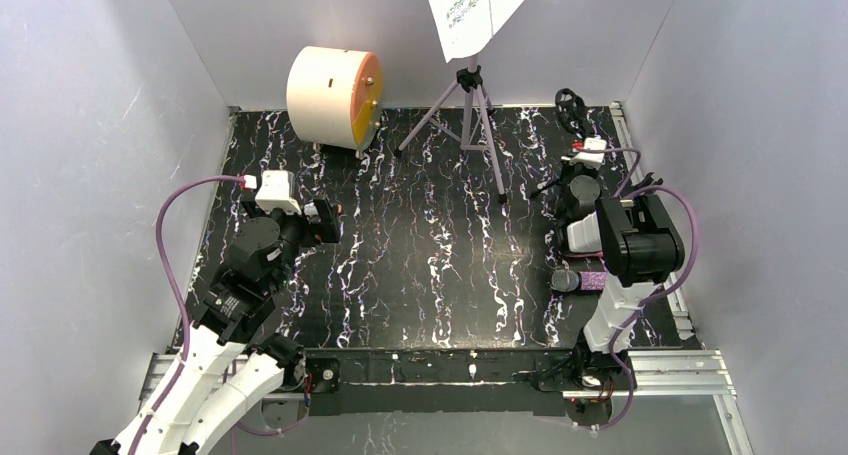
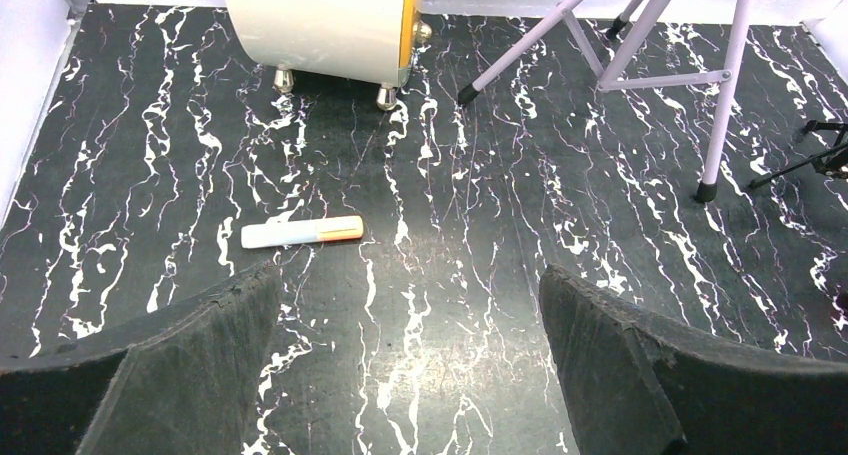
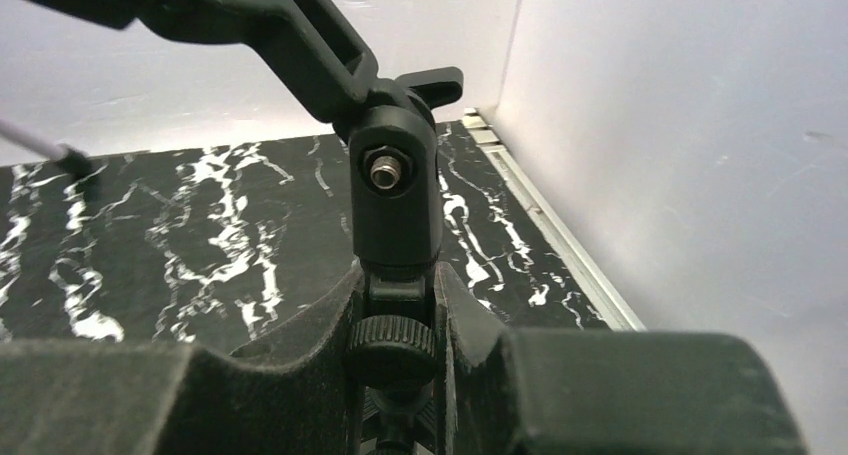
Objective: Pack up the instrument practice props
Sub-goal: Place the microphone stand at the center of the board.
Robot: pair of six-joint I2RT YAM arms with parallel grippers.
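Note:
My right gripper [image 1: 580,172] is shut on the stem of a thin black mic tripod [image 1: 571,105] at the back right; in the right wrist view its jaws [image 3: 400,287] pinch the stem just above a knurled knob, with the tripod's clip [image 3: 300,35] above. A glittery purple microphone [image 1: 582,280] lies beside my right arm. The lilac music rack's tripod legs [image 1: 466,115] stand at the back centre, carrying blue and white sheet-music pages [image 1: 478,10]. My left gripper [image 1: 325,220] is open and empty over the mat [image 2: 410,305]. The pink microphone is out of view.
A cream drum with an orange face [image 1: 332,97] stands at the back left. A small orange and white marker [image 2: 302,232] lies on the mat ahead of my left fingers. Grey walls close in three sides; a metal rail [image 1: 650,185] runs along the right edge.

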